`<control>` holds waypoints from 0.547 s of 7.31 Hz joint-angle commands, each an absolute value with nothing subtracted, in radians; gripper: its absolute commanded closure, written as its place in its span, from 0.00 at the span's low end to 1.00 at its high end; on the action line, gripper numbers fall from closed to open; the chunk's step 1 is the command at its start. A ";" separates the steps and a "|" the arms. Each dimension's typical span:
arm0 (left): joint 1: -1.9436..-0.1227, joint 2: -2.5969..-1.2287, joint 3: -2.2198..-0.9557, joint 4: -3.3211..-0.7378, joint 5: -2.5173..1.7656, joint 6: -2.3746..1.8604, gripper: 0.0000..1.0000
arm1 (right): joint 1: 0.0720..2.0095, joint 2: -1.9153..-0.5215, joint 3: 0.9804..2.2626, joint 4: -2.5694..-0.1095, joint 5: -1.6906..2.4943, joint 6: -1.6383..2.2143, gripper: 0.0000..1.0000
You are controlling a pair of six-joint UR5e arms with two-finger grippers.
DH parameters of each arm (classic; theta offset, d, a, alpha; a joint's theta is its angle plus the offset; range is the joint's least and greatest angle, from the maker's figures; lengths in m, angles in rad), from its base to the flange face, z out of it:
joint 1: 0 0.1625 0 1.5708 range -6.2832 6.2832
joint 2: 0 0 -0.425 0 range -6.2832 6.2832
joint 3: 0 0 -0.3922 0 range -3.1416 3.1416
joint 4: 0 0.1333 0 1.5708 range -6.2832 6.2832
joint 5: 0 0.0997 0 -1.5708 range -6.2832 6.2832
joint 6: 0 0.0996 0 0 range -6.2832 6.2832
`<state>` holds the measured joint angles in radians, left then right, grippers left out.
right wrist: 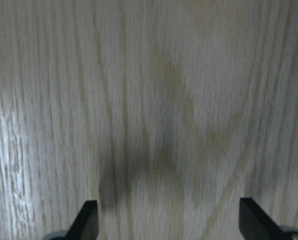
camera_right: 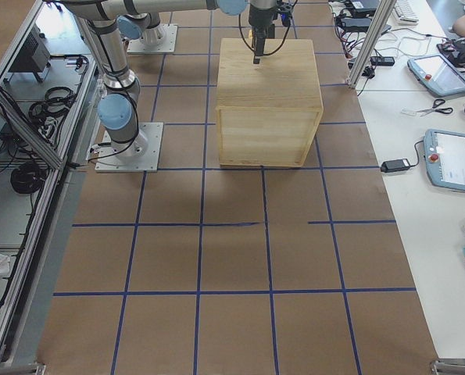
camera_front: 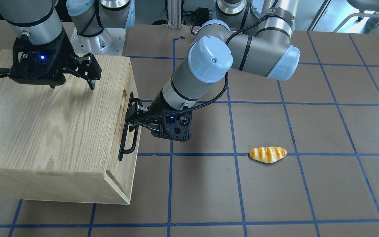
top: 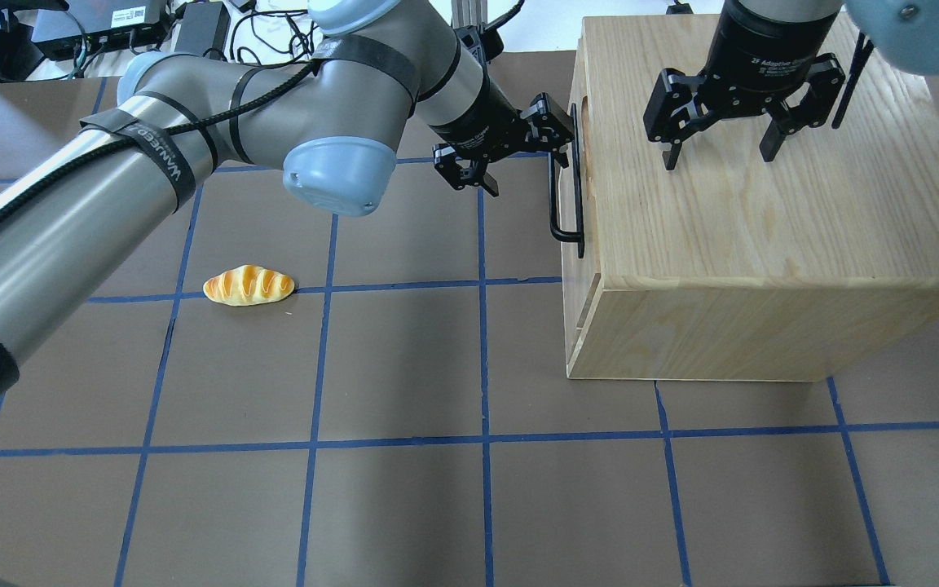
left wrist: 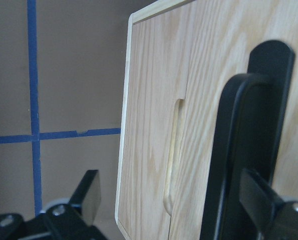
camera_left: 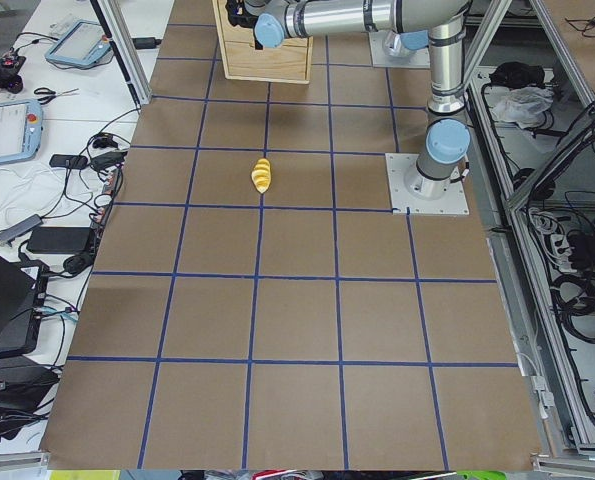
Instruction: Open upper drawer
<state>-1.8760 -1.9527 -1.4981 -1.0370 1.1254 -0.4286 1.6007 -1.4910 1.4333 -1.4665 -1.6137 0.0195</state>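
The upper drawer [left wrist: 219, 50] is a light-wood front with an oblong slot [left wrist: 173, 155] and a long black bar handle [left wrist: 239, 150]. It looks closed against the oak cabinet box [top: 763, 228]. The handle also shows in the front-facing view [camera_front: 121, 148] and the overhead view [top: 553, 204]. My left gripper [camera_front: 132, 113] [top: 559, 134] is at the handle near its far end. Its fingers are spread wide in the left wrist view [left wrist: 174, 200], with the bar beside the right-hand finger [left wrist: 261, 197]. My right gripper [top: 720, 151] [camera_front: 72, 85] is open, empty and close over the cabinet top.
A striped bread roll [top: 249, 285] [camera_front: 267, 154] lies on the brown, blue-taped table, well away from the cabinet on my left side. The cabinet box stands near the table's far right part [camera_right: 267, 101]. The right wrist view shows only the wood top [right wrist: 149, 100].
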 commanded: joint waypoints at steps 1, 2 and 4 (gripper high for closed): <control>-1.876 -1.953 -1.499 -1.037 1.126 -0.416 0.00 | 1.601 -1.491 1.433 -1.466 -1.614 0.018 0.00; -1.876 -1.953 -1.500 -1.037 1.127 -0.416 0.00 | 1.601 -1.491 1.433 -1.466 -1.614 0.020 0.00; -1.875 -1.953 -1.502 -1.037 1.131 -0.404 0.00 | 1.601 -1.491 1.434 -1.466 -1.614 0.020 0.00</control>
